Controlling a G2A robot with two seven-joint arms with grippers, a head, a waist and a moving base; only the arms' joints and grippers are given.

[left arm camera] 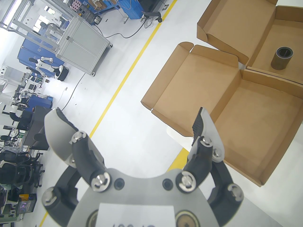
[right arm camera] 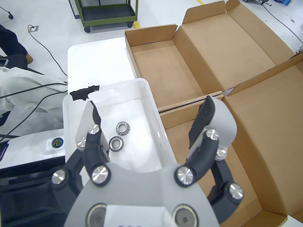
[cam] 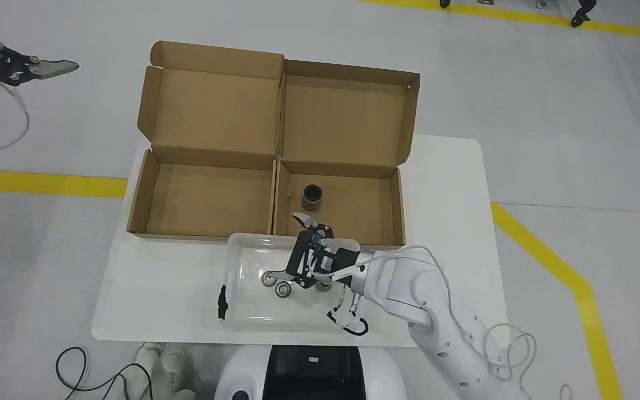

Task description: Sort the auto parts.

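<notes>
One sleeve (cam: 313,194) down, standing in the box (cam: 370,215) just beyond the bin (cam: 250,275); at least three round metal parts, bearings (right arm camera: 123,127) among them, wait inside the bin, so sorting looks barely begun. Right gripper (right arm camera: 151,103) hovers over the bin, jaws spread, empty; left gripper (left arm camera: 129,112), far off from it, likewise

The bin (right arm camera: 152,100) is glossy white plastic, the bearings (right arm camera: 123,127) bright polished metal — the cardboard boxes (cam: 210,200) matt brown, the sleeve (left arm camera: 282,58) dull dark metal, my pads (right arm camera: 200,119) ribbed rubber.
</notes>
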